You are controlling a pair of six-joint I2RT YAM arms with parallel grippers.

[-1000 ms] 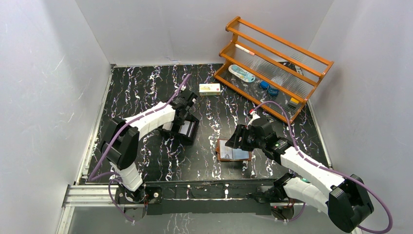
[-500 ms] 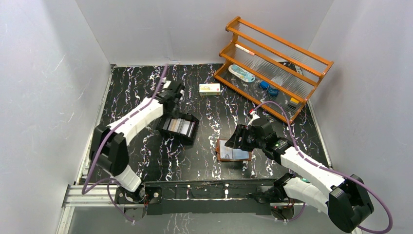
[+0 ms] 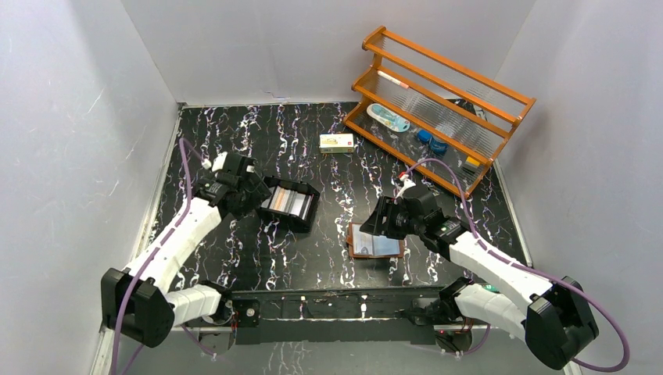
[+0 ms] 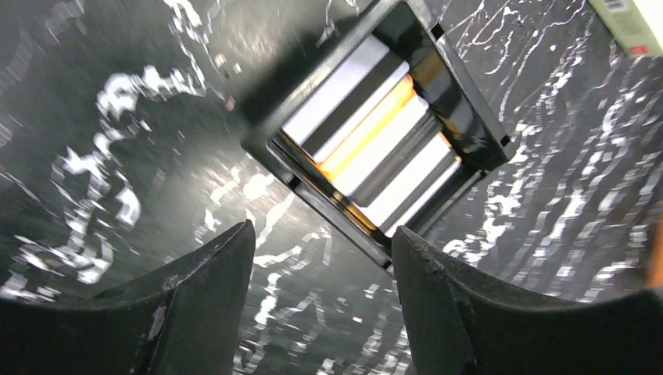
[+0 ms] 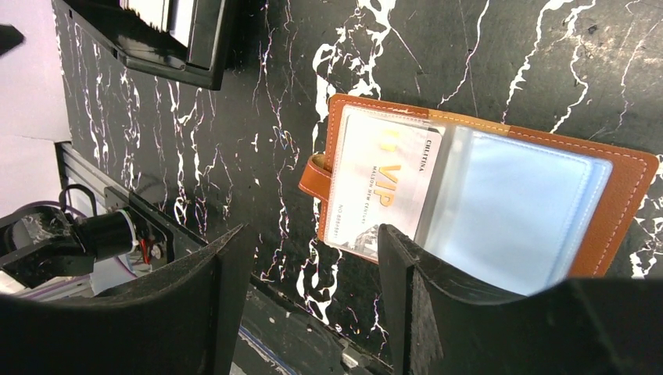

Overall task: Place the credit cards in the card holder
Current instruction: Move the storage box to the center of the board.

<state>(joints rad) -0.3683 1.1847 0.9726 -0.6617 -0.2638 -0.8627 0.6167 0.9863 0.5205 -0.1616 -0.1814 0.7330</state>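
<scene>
The brown card holder (image 3: 376, 242) lies open on the black marbled table, near the front centre. In the right wrist view the card holder (image 5: 625, 187) shows a white VIP card (image 5: 383, 187) in its left clear pocket. More credit cards (image 3: 286, 201) stand on edge in a black tray (image 3: 306, 212); in the left wrist view these cards (image 4: 367, 137) fill the tray (image 4: 461, 94). My left gripper (image 4: 324, 242) is open and empty, just left of the tray (image 3: 249, 191). My right gripper (image 5: 313, 258) is open and empty over the card holder's left edge (image 3: 383, 221).
A white-and-yellow carton (image 3: 336, 141) lies at the back centre, also at the left wrist view's top right (image 4: 633, 23). A wooden rack (image 3: 438, 109) with small items stands at the back right. White walls enclose the table.
My left arm has swung from over the tray to the left and nearer, the gripper now beside the tray's left end. The right arm has hardly moved.
</scene>
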